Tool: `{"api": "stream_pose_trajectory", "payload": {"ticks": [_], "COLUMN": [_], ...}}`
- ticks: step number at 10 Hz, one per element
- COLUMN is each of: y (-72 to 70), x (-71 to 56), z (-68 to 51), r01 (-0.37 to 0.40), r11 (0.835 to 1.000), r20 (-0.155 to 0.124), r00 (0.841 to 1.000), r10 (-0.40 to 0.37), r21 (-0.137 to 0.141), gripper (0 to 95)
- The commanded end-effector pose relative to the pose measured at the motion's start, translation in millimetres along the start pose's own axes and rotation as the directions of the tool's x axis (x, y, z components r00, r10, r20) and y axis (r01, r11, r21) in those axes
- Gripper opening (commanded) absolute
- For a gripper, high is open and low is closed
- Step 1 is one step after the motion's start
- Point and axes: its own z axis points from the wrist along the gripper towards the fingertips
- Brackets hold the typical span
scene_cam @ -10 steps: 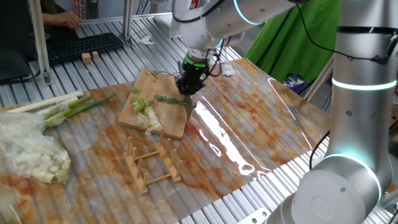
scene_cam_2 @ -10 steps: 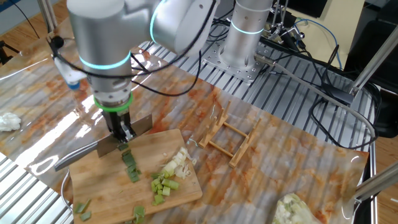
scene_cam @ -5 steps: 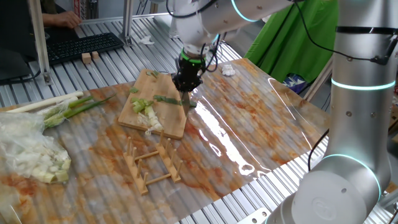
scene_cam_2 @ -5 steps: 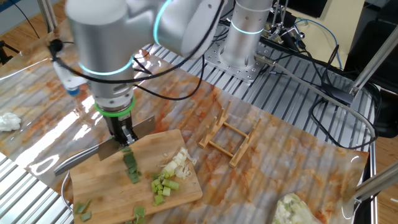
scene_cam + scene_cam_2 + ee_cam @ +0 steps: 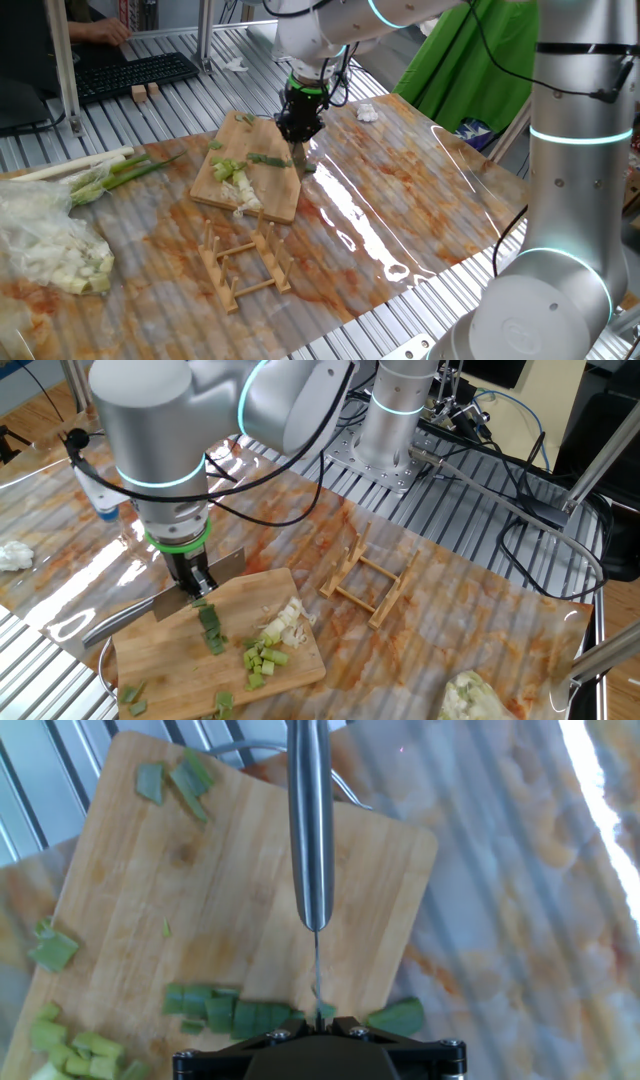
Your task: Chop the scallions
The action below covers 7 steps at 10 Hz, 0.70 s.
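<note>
My gripper (image 5: 300, 128) is shut on a steel knife (image 5: 310, 820) and holds it edge-down over the wooden cutting board (image 5: 262, 196). In the hand view the thin blade (image 5: 317, 965) stands right above a green scallion length (image 5: 235, 1013), with another green piece (image 5: 396, 1017) on its right. In the other fixed view the gripper (image 5: 197, 578) and knife (image 5: 170, 603) are at the board's far left, by the green length (image 5: 210, 631). Chopped pale-green bits (image 5: 263, 656) and white bits (image 5: 291, 614) lie further along; these show in the fixed view too (image 5: 232, 172).
A wooden rack (image 5: 245, 265) lies just in front of the board. A bundle of whole stalks (image 5: 100, 170) and a pale heap in plastic (image 5: 50, 250) sit at the left. A keyboard (image 5: 130, 75) is behind. The arm's base (image 5: 395, 420) stands at the table edge.
The gripper with the knife has shifted a little toward the board's far end and slightly up. The scallion pieces have not moved.
</note>
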Motion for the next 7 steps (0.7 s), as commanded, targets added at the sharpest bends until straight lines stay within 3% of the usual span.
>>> {"api": "stream_pose_trajectory", "payload": {"ticks": [1, 4, 7], "y": [-3.6, -19.6, -40.7], "x": [-2.5, 2.8, -3.6], "z": [-3.8, -30.8, -62.5], "r01": [0.004, 0.021, 0.062], "r11": [1.000, 1.000, 0.998], "r20": [-0.013, -0.034, -0.054], "r00": [1.000, 0.999, 0.997], "r10": [-0.004, -0.020, -0.060], "r21": [0.010, 0.015, 0.020], "gripper": [0.0, 0.0, 0.0]}}
